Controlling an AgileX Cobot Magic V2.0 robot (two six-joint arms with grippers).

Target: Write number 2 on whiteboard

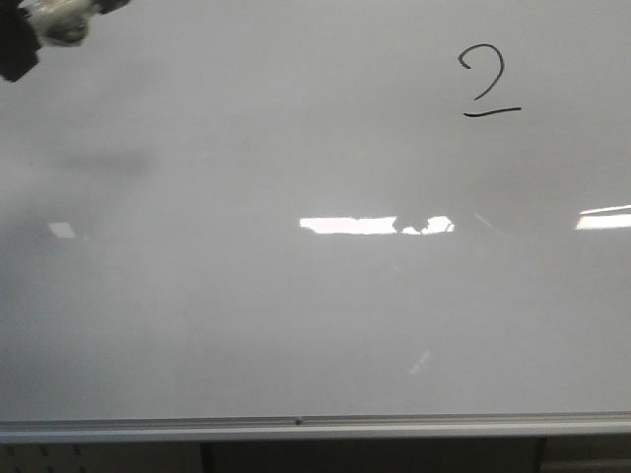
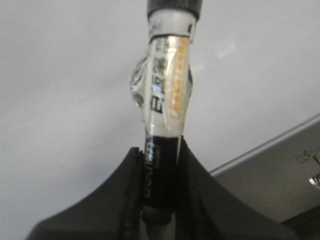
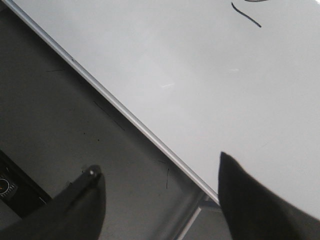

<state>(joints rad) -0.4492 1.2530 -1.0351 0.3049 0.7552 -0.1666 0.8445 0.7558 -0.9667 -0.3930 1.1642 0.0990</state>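
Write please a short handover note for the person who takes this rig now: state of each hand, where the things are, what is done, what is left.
Left hand: shut on the marker pen, held off the board at the upper left corner of the front view.
Right hand: open, holds nothing, over the lower frame rail.
The whiteboard fills the front view; the number 2 is at its upper right, a hook with a separate base stroke.
Done: the digit looks complete.
Left: likely only to put the marker pen away; whether its cap is on cannot be told.
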